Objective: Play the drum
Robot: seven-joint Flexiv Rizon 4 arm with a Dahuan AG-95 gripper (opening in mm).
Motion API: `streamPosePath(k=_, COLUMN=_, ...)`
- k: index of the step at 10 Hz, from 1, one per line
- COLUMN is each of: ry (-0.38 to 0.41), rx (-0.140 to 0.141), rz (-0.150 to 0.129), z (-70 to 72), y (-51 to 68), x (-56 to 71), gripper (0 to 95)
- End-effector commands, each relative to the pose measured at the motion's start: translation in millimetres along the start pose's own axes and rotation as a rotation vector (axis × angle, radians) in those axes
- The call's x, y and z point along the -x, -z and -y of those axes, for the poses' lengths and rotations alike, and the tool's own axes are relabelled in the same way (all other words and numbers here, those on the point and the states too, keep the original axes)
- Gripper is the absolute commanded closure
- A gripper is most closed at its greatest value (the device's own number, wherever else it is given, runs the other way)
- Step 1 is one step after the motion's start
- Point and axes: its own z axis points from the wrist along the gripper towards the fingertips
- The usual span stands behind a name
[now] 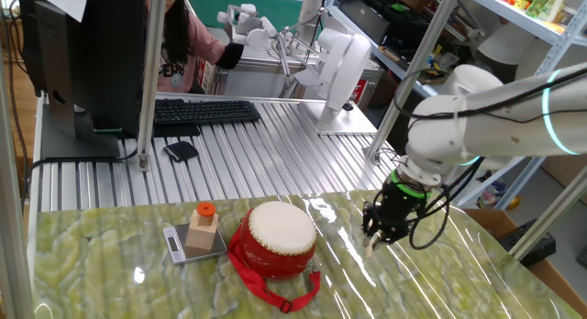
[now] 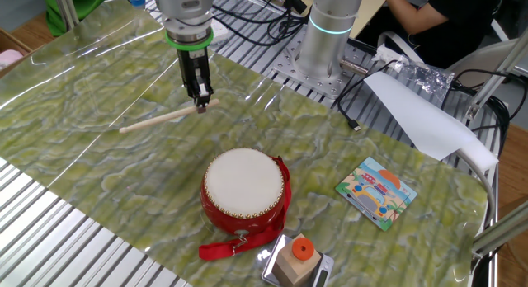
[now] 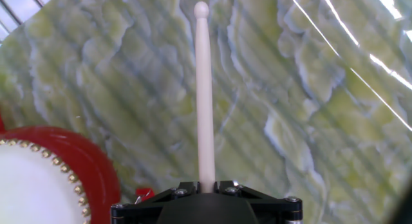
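The gripper (image 2: 200, 96), jaws closed on a drumstick (image 2: 161, 119) in the upper left of the other fixed view, has yet to strike the drum (image 2: 244, 190) at lower centre.

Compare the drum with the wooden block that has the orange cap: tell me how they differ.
The drum is round, with a glossy red body and a cream skin top; the wooden block is squarish, plain wood with an orange cap. The drum is clearly the larger. The drum sits directly on the table; the block stands on a small grey scale. A red strap hangs from the drum; the block has none. Both stand upright, untouched by the gripper.
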Motion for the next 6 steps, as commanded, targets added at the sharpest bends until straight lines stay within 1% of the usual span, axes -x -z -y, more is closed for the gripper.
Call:
streamPosePath(k=1, ry=0.006, rx=-0.001, rz=0.004, z=-3.0, y=6.1, x=-7.7, gripper=95.0)
streamPosePath(k=3, ry=0.015, rx=-0.002, rz=0.002, z=-8.3, y=15.7, x=-17.2, gripper=95.0)
streamPosePath(k=5, ry=0.019, rx=-0.001, rz=-0.009, z=-12.1, y=26.8, x=-27.0, gripper=95.0)
streamPosePath(k=6, ry=0.016, rx=-0.003, rz=-0.006, z=-14.5, y=30.9, x=-31.7, gripper=95.0)
